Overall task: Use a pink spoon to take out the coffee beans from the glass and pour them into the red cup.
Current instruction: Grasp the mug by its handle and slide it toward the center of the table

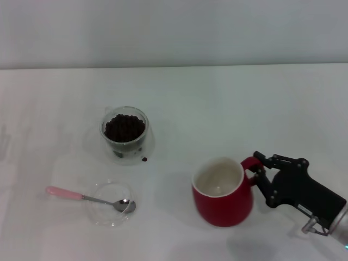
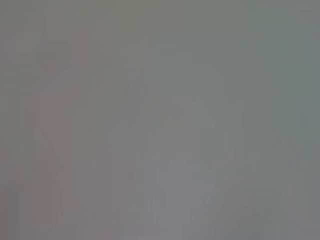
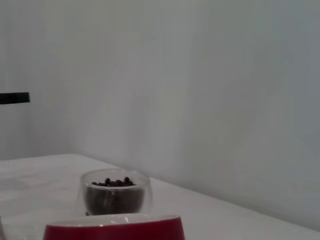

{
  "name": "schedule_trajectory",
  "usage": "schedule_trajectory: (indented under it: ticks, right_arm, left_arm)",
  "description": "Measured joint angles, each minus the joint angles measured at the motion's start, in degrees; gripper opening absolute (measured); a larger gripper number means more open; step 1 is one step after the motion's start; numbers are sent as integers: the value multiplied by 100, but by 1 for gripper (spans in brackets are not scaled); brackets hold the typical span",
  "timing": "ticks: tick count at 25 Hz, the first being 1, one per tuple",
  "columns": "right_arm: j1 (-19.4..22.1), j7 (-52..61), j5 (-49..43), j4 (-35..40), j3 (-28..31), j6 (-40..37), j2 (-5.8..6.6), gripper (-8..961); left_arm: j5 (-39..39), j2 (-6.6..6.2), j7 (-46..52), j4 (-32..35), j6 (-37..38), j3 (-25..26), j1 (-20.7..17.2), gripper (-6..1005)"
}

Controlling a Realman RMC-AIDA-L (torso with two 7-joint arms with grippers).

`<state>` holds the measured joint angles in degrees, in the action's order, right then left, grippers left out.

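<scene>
The pink spoon (image 1: 87, 198) is lying sideways across a shallow glass dish (image 1: 110, 203), handle pointing left, well apart from the right hand (image 1: 260, 169), which is gripping the red cup's (image 1: 222, 191) handle.

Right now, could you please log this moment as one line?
right gripper at red cup handle | pink spoon on dish | glass full

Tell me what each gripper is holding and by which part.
The right gripper is at the red cup, its fingers around the loop handle. The left gripper is not in view.
</scene>
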<state>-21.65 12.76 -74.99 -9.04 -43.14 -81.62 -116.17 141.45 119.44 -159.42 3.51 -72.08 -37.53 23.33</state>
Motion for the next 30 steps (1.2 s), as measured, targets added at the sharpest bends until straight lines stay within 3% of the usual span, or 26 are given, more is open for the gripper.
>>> schedule_trajectory:
  ticks: [7,18,30]
  right_arm:
    - [-253,-57,-250,-170,93,16,-3,159]
    - [-366,-272,-1594,-280,1306,442,-2,159]
    - [-346,-288,-1676,-239,1352,574,21,158]
  left_arm:
    - [-7,9,6,-12,-8,0,-7,769]
    - [-13,2,5,-71,-104,0,-12,770]
    - [-12,0,-3,-70,-142,0,-13,769]
